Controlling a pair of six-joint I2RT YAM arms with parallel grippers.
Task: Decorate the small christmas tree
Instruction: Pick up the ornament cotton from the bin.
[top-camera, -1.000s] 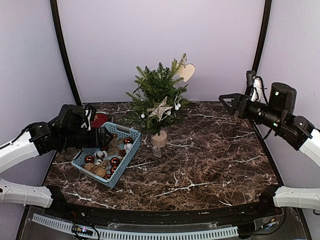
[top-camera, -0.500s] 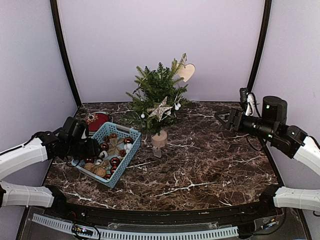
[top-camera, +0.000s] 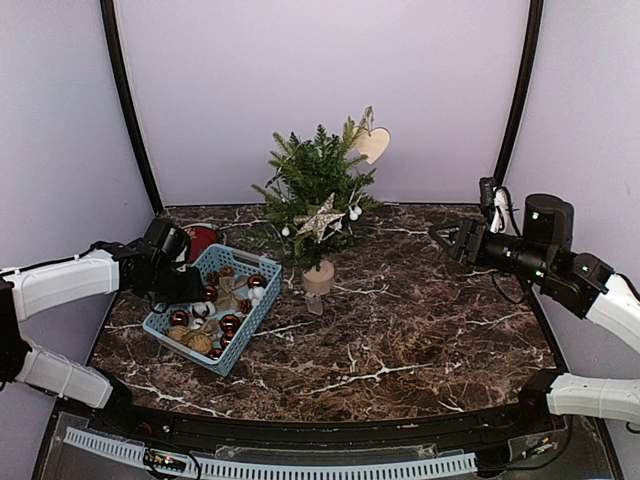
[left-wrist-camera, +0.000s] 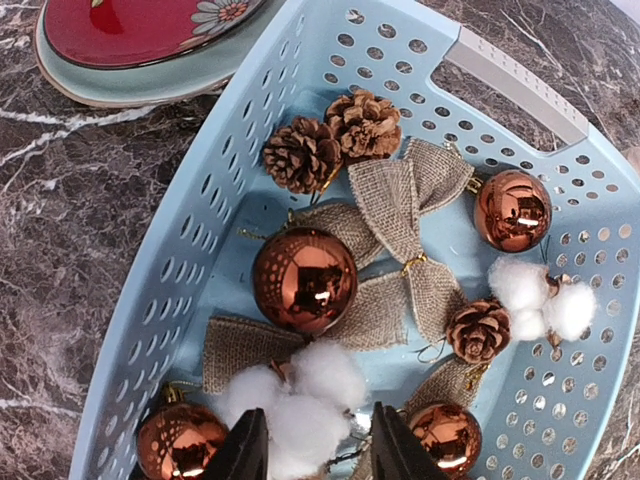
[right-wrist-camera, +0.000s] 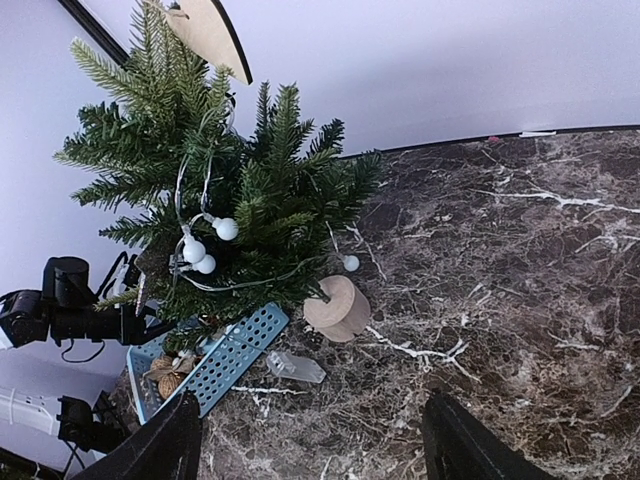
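**Left gripper (left-wrist-camera: 318, 452) lowered into blue basket (left-wrist-camera: 520, 75), jaws narrowed from wide.**
Its fingers flanked a white cotton ornament (left-wrist-camera: 300, 395); a firm grip could not be confirmed. Right gripper (right-wrist-camera: 312, 440) hung agape, empty. Small christmas tree (top-camera: 315, 190) stood just right of the basket, awaiting the next piece.

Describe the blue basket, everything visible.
The blue basket is pale blue plastic, rectangular, with perforated walls and a pale handle bar at one end. It sits flat on the marble table, left of the small christmas tree, skewed to the table edge. Inside lie copper baubles, pine cones, burlap bows and cotton tufts. The left gripper reaches in, jaws either side of one tuft. A red dish lies by its far corner.
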